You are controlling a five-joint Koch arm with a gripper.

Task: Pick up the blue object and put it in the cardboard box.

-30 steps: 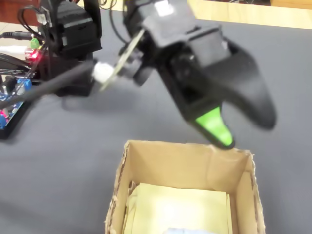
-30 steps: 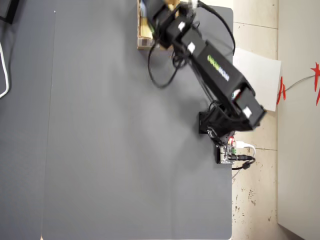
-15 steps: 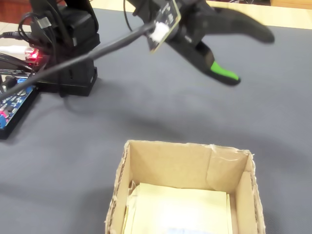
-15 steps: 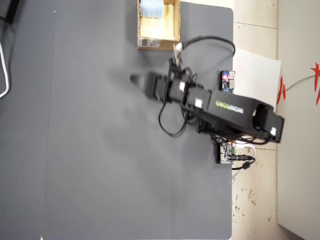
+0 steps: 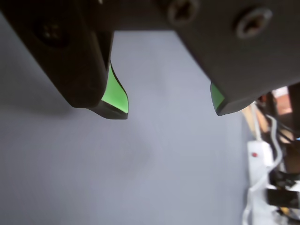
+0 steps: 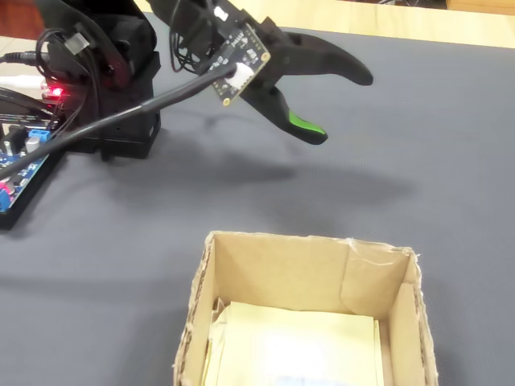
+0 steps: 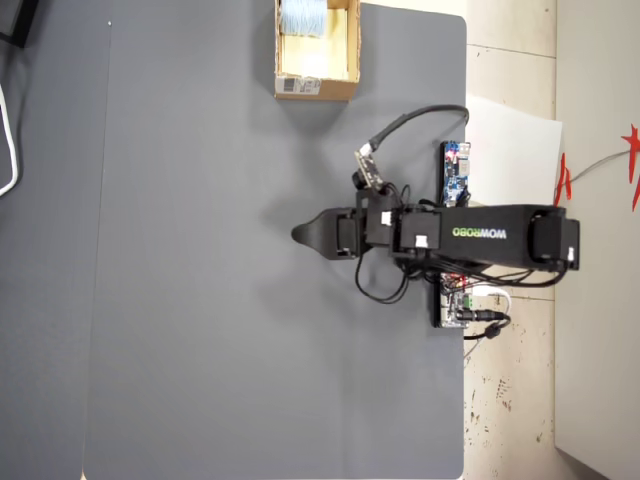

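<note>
The cardboard box [image 7: 316,88] stands at the top edge of the overhead view, its white label on the side facing the arm. The blue object [image 7: 300,15], pale and ribbed, lies inside the box at its far end. In the fixed view the box [image 6: 273,273] fills the foreground with a pale yellowish floor, and only the blue object's edge shows there. My gripper [image 7: 297,235] hovers over the grey mat, well away from the box. It is open, with green pads [image 5: 116,91] and nothing between them [image 5: 168,113]. The fixed view shows both jaws spread above the mat [image 6: 342,107].
A small blue circuit board [image 7: 455,170] and wired electronics [image 7: 462,305] sit by the arm's base on the mat's right edge in the overhead view. Cables and a white power strip [image 5: 260,159] show at the right of the wrist view. A black box with boards [image 6: 24,173] stands at the left in the fixed view.
</note>
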